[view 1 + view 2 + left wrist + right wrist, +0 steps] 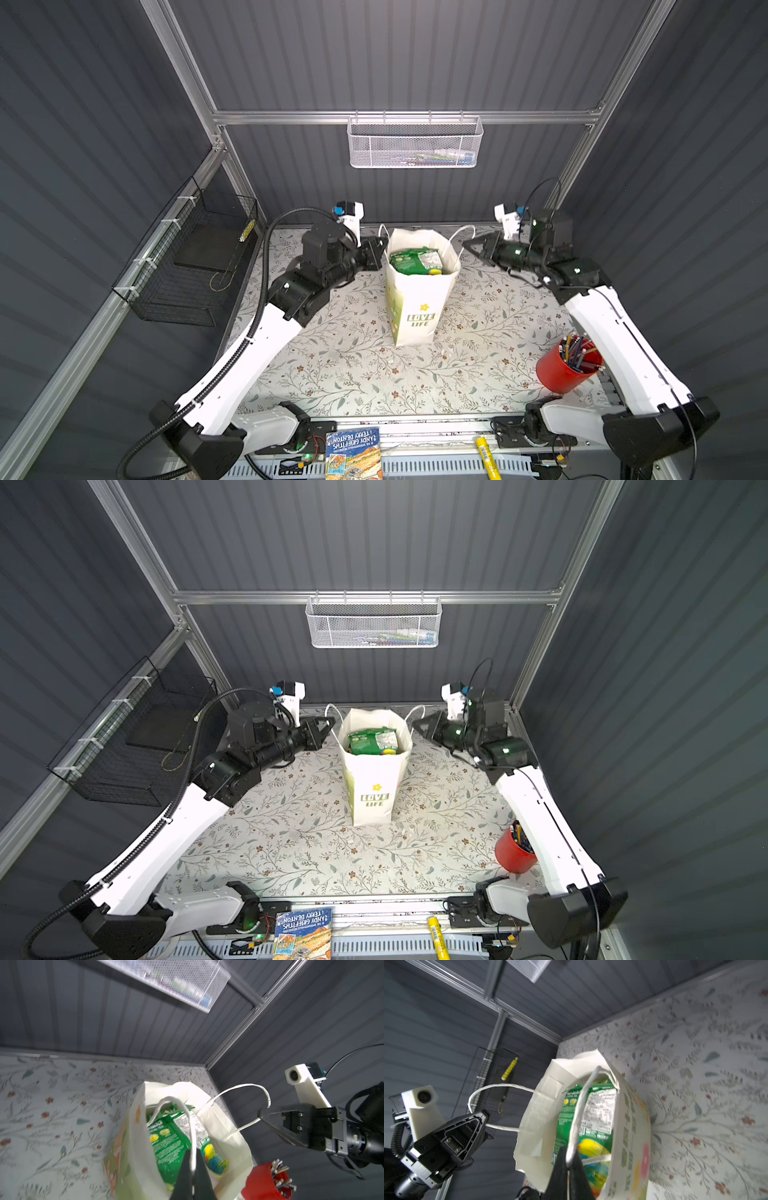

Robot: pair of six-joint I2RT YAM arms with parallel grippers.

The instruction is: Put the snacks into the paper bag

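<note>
One white paper bag (415, 299) stands upright between the two sets of jaws. The left gripper (381, 247) is pinched tight on the cord handle (188, 1124) on its side. The right gripper (468, 245) is pinched tight on the other cord handle (578, 1111). Green snack packets (415, 262) sit inside the bag, between the jaws and a little below them. No packets show on the flowery table (353, 365), so the filling looks done. Next, both arms should lift together or let go gently, so the bag does not tip or tear.
</note>
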